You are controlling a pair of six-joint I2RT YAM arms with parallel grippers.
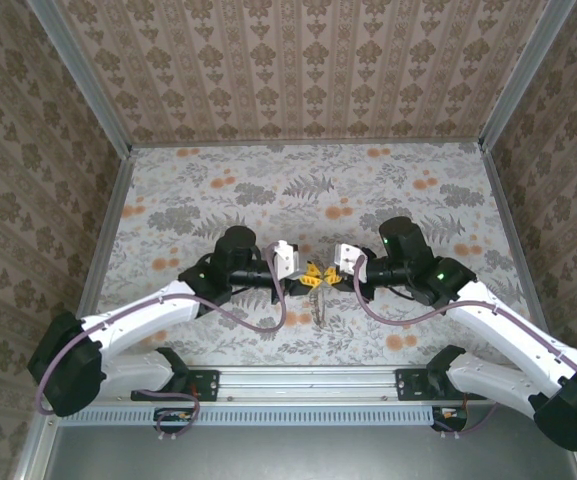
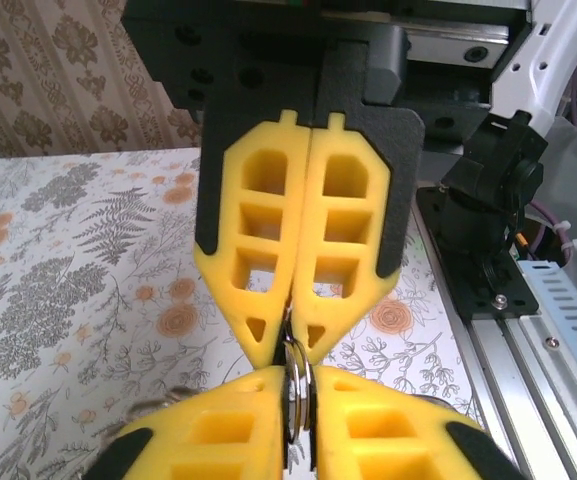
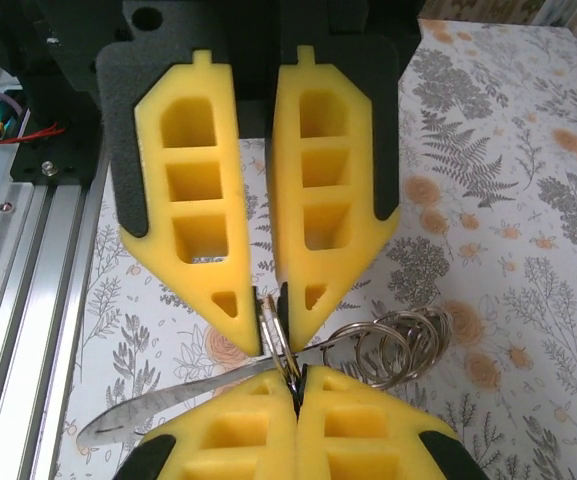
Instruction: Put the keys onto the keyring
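Two grippers meet tip to tip over the floral table cover (image 1: 268, 190), just beyond the middle of the aluminium rail (image 1: 308, 382), both on the same silvery split keyring (image 3: 278, 345).

Right gripper (image 2: 290, 340): fingers pressed fully together, ring wire nipped at the very tips. Left gripper (image 3: 270, 325): closed down to a narrow slit along the fingers, tips clamped on the opposite side of the keyring; in its own wrist view the wire sits between its pads.

Keyring held off the table, edge-on between the two pairs of tips. A flat silvery key (image 3: 158, 408) sticks out from under the grippers toward the rail. Its head is hidden behind the yellow fingers, so I cannot tell if it is threaded on or only lying against the ring. A bunch of loose rings (image 3: 398, 345) hangs on the side away from the rail, seemingly linked to the keyring. In the top view something thin and metallic dangles from the pinch point toward the rail, probably the same key.

Progress, my judgement:
- Done: ring picked up and shared between both arms.
- In hand: the threading step, not shown as finished.
- Left: confirm the key is fully through the coil, then release.
- How many keys are involved cannot be read; one blade discernible.
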